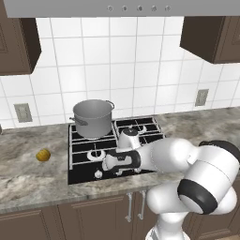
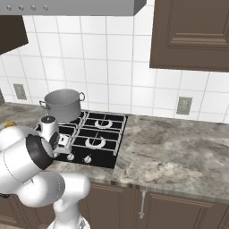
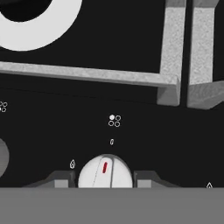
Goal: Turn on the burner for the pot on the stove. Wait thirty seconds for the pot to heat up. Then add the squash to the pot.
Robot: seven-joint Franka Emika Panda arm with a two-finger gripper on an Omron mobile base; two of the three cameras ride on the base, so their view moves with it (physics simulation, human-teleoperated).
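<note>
The grey pot stands on the back left burner of the black stove, and hides that burner. On the counter left of the stove lies the yellow-orange squash. My gripper is low over the stove's front edge. It is open around a small silver knob with a red mark. One fingertip stands at each side of the knob.
More silver knobs line the stove's front edge. Black grates cover the other burners. Marble counter stretches to both sides. Wall cabinets and a range hood hang overhead.
</note>
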